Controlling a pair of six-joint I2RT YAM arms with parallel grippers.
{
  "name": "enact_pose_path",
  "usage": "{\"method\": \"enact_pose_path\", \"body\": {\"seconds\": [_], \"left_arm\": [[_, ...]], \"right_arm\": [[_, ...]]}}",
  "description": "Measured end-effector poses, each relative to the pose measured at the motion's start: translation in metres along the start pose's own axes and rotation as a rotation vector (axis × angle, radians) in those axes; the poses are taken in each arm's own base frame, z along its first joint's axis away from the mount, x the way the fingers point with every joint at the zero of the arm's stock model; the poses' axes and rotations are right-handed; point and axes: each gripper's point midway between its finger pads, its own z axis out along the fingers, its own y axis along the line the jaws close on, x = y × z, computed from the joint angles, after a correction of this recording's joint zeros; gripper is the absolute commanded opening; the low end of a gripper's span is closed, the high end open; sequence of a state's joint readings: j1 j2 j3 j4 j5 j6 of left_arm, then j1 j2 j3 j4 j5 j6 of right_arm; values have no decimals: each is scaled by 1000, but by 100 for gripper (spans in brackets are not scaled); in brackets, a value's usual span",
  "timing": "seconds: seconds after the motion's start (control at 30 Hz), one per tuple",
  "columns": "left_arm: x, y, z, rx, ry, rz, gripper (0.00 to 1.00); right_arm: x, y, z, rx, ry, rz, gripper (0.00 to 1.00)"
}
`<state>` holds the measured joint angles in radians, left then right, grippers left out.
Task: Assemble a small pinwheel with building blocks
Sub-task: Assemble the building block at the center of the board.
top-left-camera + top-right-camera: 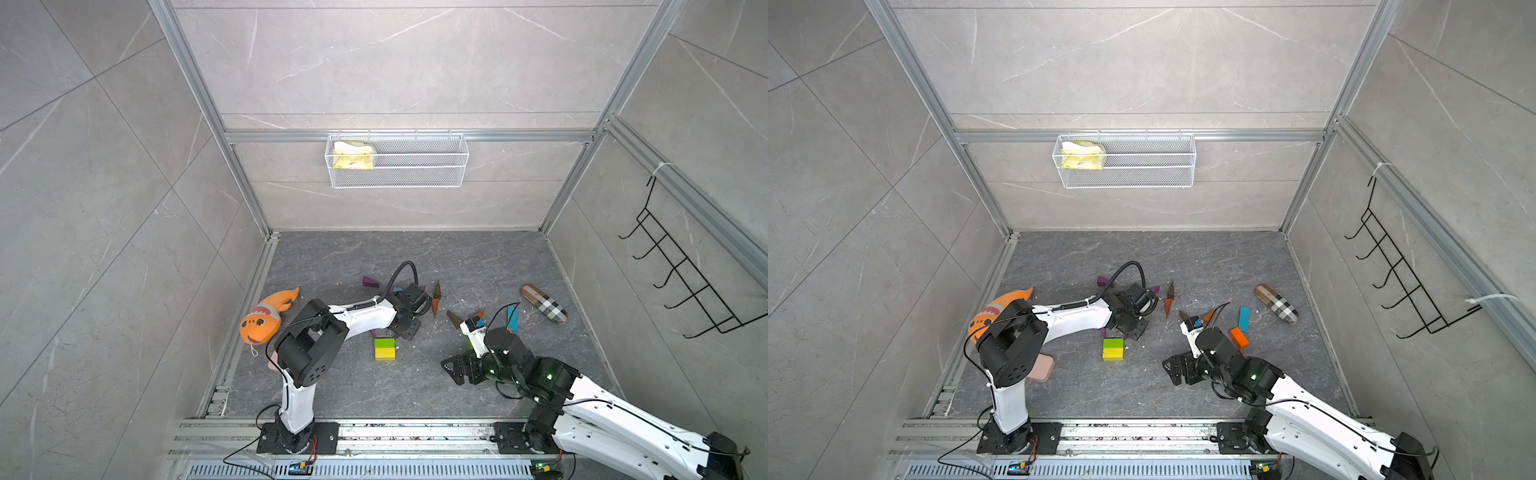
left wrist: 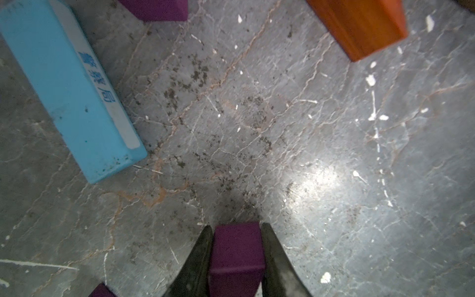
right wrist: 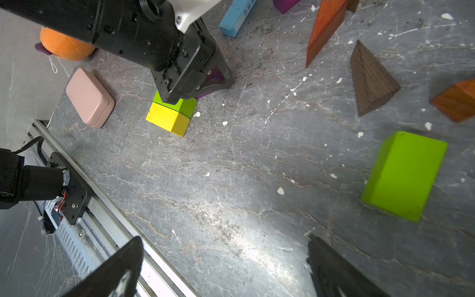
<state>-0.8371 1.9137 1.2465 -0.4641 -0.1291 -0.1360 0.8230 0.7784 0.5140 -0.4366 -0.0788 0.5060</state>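
**A:** What sits nearest the arm bases?

**B:** The right end effector (image 3: 223, 270), its fingers spread wide above bare desk (image 3: 231, 180) and gripping nothing. Just past it lies a lone green brick (image 3: 404, 174). The right wrist view shows it whole, but from above the arm all but hides it.

**A:** And the left end effector (image 2: 237, 226)?

**B:** It is pinching a purple wedge (image 2: 236, 257). It sits just beyond a yellow brick (image 1: 385, 354) and a second green brick (image 1: 385, 344), which touch side by side.

**A:** Any writing?

**B:** Blue characters on a white strip along the lettered blue bar (image 2: 69, 90), too blurred for me to read.

**A:** Counts?

**B:** Three purple wedges show in the left wrist view, the held one included. There are two blue bars, the second blue bar (image 1: 1244, 319) lying further right. The right wrist view shows a long orange wedge (image 3: 323, 28), a brown wedge (image 3: 370, 79) and a second orange wedge (image 3: 457, 102). An orange brick (image 1: 1239, 337) and a pink case (image 1: 1042, 368) show plainly in a top view.

**A:** Farthest?

**B:** A plaid pouch (image 1: 544, 303) is at the right and a plush fish (image 1: 266, 316) at the left. On the back wall hangs a wire basket (image 1: 415, 174) holding a yellow cloth (image 1: 353, 158).
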Motion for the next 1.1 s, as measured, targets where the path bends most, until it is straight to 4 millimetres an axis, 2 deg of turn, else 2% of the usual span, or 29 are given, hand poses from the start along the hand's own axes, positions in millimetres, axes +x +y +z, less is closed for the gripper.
{"method": "enact_pose_path", "body": {"seconds": [0.3, 0.87, 1.1], "left_arm": [[1, 1, 1, -6, 3, 10, 42], [0, 5, 1, -29, 1, 10, 43], [1, 5, 1, -30, 3, 11, 47]], "right_arm": [[-1, 1, 0, -3, -5, 0, 100], [-1, 1, 2, -1, -2, 0, 100], [-2, 1, 3, -3, -3, 0, 100]]}}
